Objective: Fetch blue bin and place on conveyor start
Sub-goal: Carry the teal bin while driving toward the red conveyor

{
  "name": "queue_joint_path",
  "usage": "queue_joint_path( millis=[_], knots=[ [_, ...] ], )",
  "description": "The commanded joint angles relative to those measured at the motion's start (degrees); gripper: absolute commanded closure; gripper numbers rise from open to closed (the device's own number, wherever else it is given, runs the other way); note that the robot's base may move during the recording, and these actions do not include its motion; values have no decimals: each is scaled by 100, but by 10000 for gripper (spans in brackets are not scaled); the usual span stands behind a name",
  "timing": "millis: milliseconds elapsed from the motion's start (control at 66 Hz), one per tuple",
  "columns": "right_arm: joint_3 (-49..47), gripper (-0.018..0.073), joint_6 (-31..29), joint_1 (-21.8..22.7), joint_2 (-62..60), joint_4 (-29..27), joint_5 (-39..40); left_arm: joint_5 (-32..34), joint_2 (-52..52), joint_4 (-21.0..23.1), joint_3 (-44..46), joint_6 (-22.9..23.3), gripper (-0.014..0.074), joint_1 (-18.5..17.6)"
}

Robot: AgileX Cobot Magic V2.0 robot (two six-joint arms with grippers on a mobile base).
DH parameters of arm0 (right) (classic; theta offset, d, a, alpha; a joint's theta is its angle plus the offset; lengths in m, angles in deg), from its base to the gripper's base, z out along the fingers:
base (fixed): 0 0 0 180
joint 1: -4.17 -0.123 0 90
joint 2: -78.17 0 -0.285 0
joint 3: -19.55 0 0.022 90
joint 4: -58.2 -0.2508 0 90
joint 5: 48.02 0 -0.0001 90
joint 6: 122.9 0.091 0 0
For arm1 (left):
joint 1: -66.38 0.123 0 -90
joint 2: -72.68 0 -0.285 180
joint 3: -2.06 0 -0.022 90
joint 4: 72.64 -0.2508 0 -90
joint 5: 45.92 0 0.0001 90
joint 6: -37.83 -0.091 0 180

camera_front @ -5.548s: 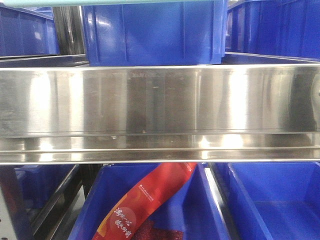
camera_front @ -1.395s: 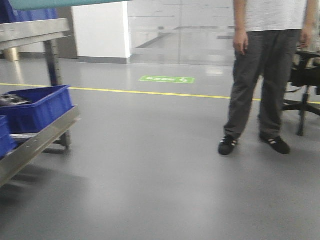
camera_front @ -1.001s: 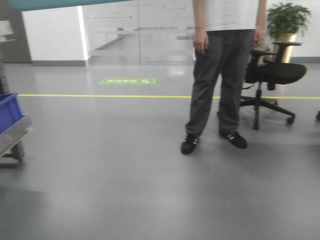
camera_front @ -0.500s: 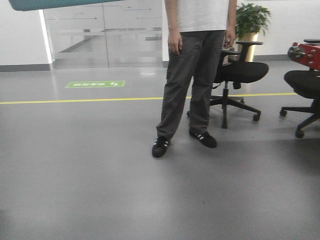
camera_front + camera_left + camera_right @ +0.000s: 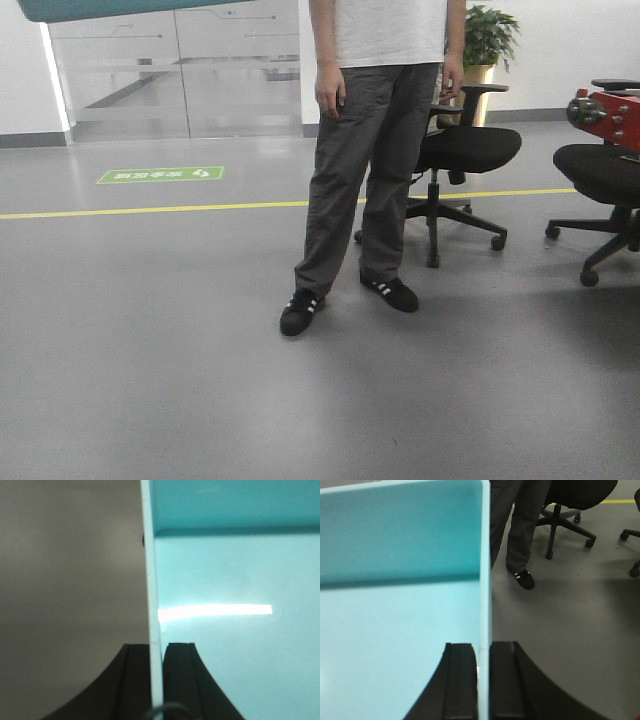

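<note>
Black-fingered, clamping opposite walls of the blue bin with left gripper and right gripper, holding it raised over grey floor, facing a standing person and office chair.

A person in grey trousers stands on the grey floor before a black office chair, near a yellow line and a potted plant.
</note>
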Motion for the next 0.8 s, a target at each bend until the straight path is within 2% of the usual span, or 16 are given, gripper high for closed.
queue_joint_path(
  millis=[0,546,788],
  knots=[
    [-57,720,-21,-17,-55,99,392,204,-29,-86,34,-12,708,-29],
    [-57,720,-21,-17,-55,99,392,204,-29,-86,34,-12,708,-29],
    [-57,720,-21,-17,-55,-150,126,215,-29,-84,34,-12,708,-29]
  ],
)
